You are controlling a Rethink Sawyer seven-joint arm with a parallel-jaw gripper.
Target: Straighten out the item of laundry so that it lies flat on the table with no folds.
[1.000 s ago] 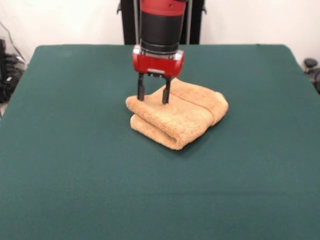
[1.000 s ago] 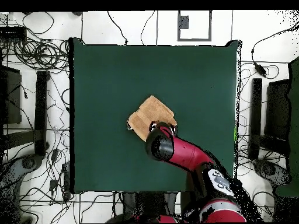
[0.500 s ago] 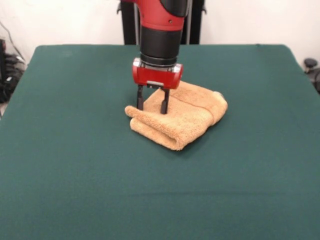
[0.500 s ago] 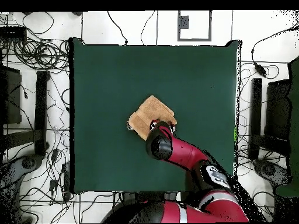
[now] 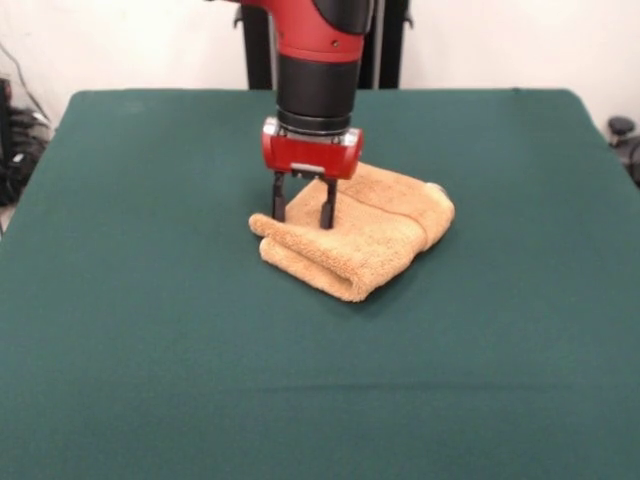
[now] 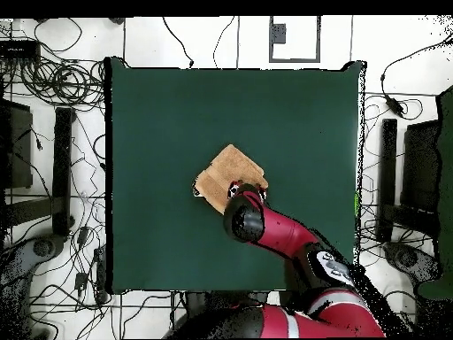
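Folded orange-tan terry-cloth towel [image 5: 355, 235] lies mid-table on dark green felt table [image 5: 150, 330]; red two-finger gripper [image 5: 300, 215], fingers spread at its far-left corner, should pinch only the top layer before unfolding.

- You see a glossy red, rounded arm [image 5: 320, 25] ending in a black cylindrical wrist section with a thin silvery ring at its lower edge.
- Under that ring sits a red, boxy gripper [image 5: 301, 214] body with rounded corners and a small pale metal plate on its front face.
- Two slim, straight black fingers [image 5: 327, 209] hang down from that body, side by side with a gap between them.
- From overhead, the red arm link [image 6: 281, 232] is a long rounded tube with a black circular cap at its end.
- Closer to the base, you can make out a black joint with a round grey-and-white patch of markings, too small to read.
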